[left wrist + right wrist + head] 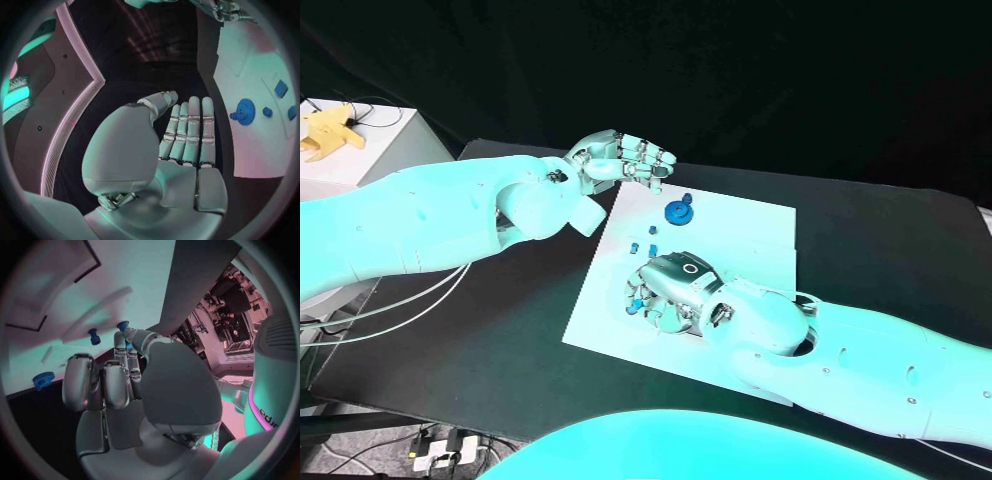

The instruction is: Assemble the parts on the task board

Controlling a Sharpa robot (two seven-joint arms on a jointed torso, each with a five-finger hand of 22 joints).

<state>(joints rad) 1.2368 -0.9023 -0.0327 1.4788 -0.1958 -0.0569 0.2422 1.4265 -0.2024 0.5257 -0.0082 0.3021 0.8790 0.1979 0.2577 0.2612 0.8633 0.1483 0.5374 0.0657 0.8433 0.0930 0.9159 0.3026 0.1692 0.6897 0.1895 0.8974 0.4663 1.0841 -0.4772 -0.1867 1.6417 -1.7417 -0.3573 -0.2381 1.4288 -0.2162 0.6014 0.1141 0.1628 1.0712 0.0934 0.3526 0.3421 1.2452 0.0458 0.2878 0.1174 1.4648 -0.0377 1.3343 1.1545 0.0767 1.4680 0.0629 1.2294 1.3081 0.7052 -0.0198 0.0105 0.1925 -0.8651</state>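
Head view puts the right hand [672,290] low over the task board [747,225], fingers curled around a small blue part [635,300] at their tips; if that pinch slackens, the piece could tip or roll off the board. A blue gear [678,211] lies nearby. The left hand [620,160] hovers empty, fingers straight together, above the black desk [488,340].

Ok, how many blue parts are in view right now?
6: a gear, a block beside it, three pegs nearer the right robot hand, one part at its fingertips; more may hide beneath.
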